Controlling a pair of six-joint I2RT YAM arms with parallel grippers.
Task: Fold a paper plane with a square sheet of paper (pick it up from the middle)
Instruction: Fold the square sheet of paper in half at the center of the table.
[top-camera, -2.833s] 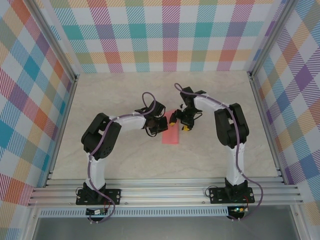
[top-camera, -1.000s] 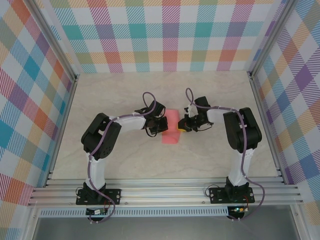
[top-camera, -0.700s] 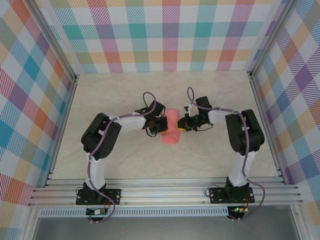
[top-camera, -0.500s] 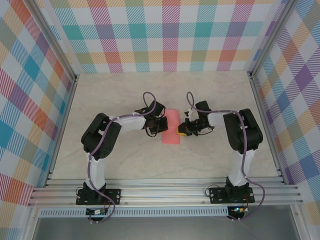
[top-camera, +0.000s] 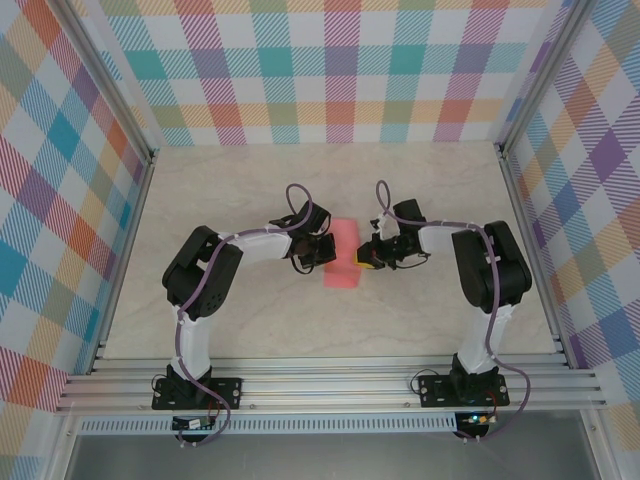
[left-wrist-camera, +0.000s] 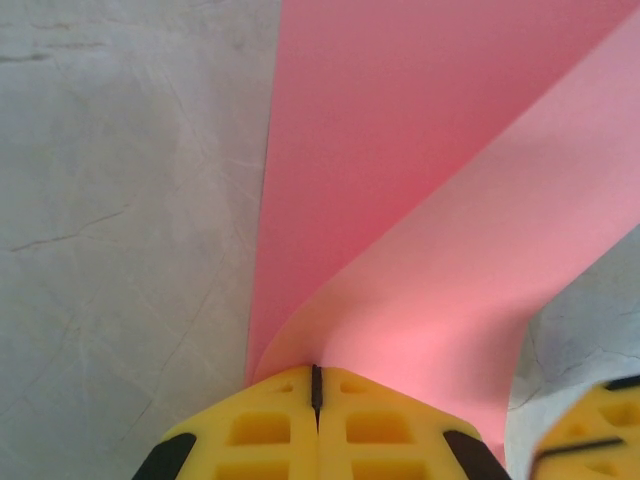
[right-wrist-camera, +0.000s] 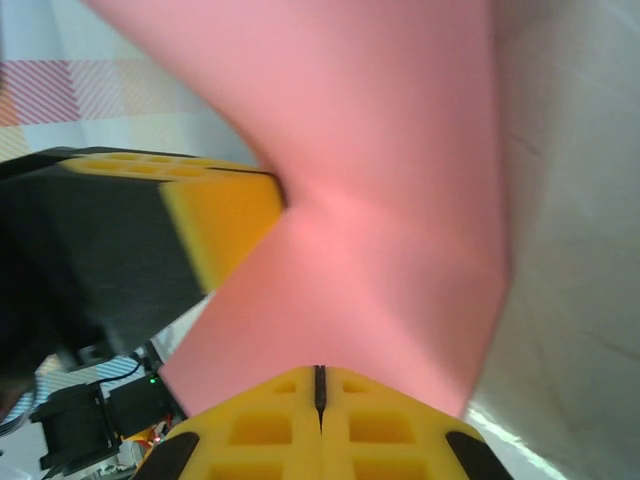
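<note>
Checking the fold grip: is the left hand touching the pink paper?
Touching. The left wrist view shows the left hand shut on the square sheet of paper, its curled edge running into the seam between its fingers.

The pale marbled table (top-camera: 250, 330) carries the square sheet of paper (top-camera: 343, 272) at its centre, the sheet's 6 o'clock end lying flat.

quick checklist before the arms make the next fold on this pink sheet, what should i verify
1. Grip of the left end effector on the square sheet of paper: ok, shut on it.
2. Grip of the right end effector on the sheet: not ok, shut but not on it.
3. No tears in the sheet where visible: ok.
4. Sheet edges lined up for the fold: cannot tell.
5. Sharp crease formed: not ok, the sheet only bows softly.
6. The two end effectors apart: ok.
</note>
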